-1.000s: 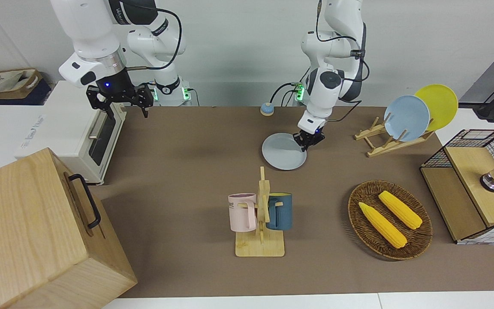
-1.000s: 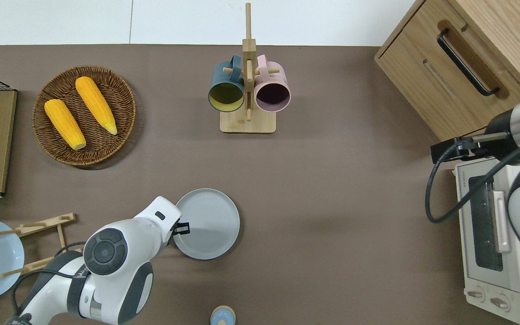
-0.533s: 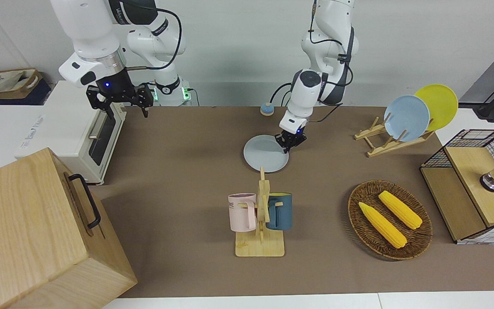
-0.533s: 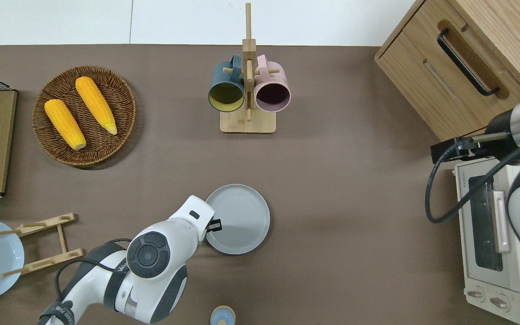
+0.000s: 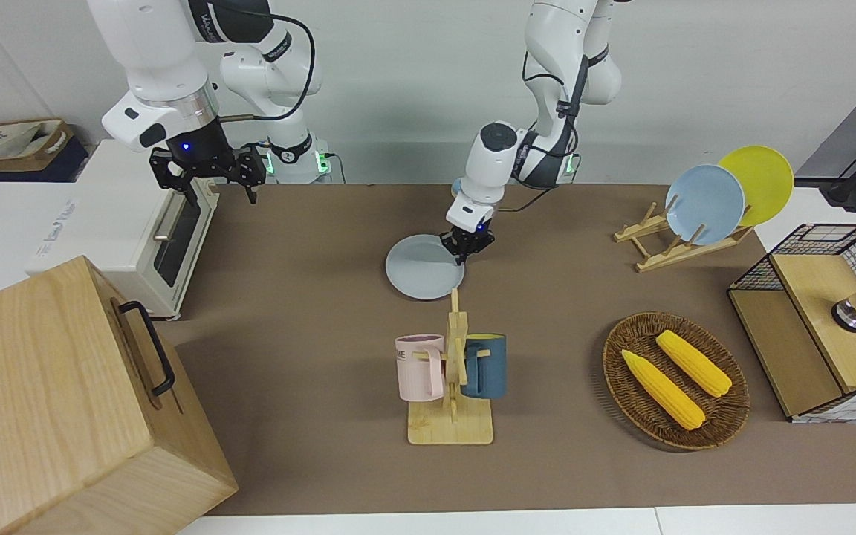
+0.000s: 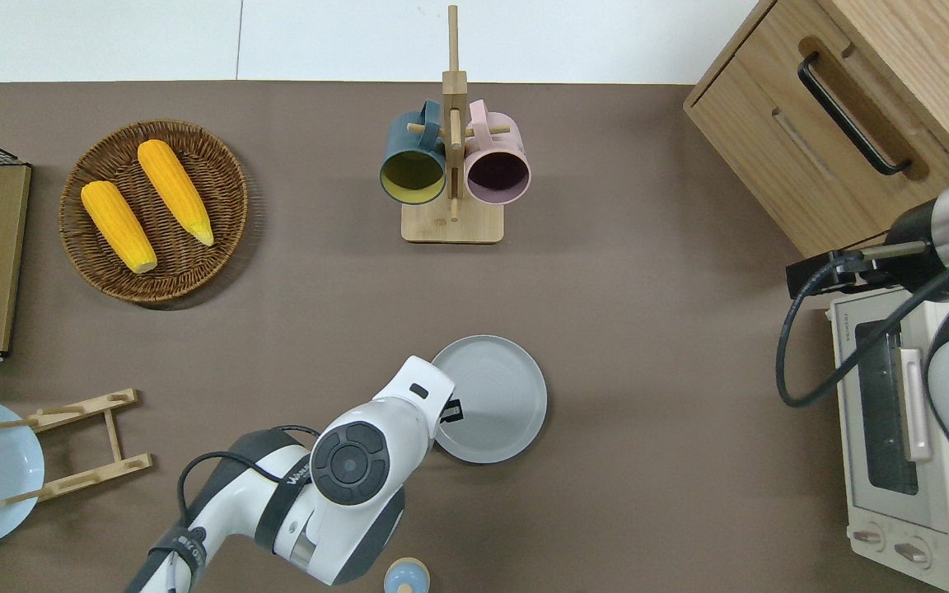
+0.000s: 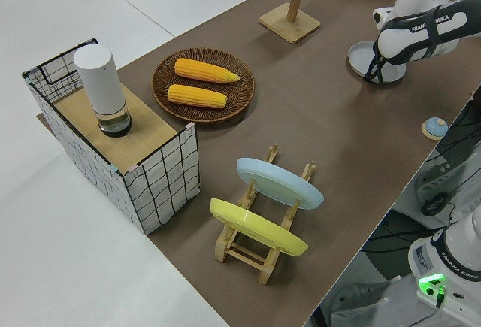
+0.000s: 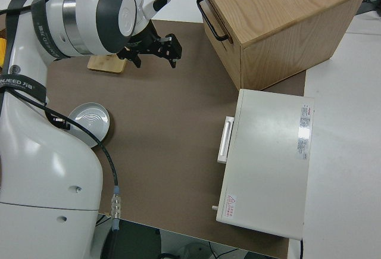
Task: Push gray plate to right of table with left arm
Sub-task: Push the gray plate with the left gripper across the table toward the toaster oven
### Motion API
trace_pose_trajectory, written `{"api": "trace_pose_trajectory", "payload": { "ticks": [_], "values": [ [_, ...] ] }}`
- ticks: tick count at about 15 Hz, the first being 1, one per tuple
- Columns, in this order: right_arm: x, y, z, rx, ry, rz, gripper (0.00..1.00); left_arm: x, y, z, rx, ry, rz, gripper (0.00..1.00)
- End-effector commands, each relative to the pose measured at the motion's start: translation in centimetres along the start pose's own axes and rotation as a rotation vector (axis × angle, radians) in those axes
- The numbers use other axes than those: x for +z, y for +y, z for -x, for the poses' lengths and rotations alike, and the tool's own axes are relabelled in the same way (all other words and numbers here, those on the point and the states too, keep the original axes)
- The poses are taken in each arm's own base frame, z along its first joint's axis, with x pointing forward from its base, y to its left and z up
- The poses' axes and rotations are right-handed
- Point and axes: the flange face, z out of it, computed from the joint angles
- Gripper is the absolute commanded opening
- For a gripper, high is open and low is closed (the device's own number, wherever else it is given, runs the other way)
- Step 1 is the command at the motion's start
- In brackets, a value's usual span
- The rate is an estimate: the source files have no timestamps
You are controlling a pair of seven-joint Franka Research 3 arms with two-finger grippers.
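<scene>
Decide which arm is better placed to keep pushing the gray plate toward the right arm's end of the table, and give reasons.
The left. Its gripper is already down at the gray plate, at the rim facing the left arm's end. The right arm is parked.

This was a robotics lab dressed as a mock kitchen. Two white jointed robot arms stood bolted at one long edge of a brown-topped table (image 5: 309, 312) with white edges, against a plain pale wall. Kitchen props sat staged on it: a white toaster oven (image 6: 903, 436), a wooden mug tree (image 5: 452, 386), a round wicker basket (image 5: 677, 383) of yellow corn cobs, and a wooden plate rack (image 5: 666, 241).
</scene>
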Motion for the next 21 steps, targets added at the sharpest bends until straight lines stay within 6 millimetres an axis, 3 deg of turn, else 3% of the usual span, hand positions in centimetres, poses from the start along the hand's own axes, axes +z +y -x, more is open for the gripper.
{"api": "trace_pose_trajectory", "payload": {
  "ticks": [1, 16, 21],
  "values": [
    [-0.3, 0.0, 0.3, 0.004, -0.004, -0.006, 0.983, 2.2, 3.5, -0.3, -0.025, -0.027, -0.069, 0.00],
    [-0.3, 0.0, 0.3, 0.004, -0.004, -0.006, 0.983, 2.9, 15.0, 3.1, -0.102, -0.034, -0.036, 0.00],
    [-0.3, 0.0, 0.3, 0.004, -0.004, -0.006, 0.983, 3.9, 17.9, 4.2, -0.121, -0.043, -0.047, 0.00]
  ]
}}
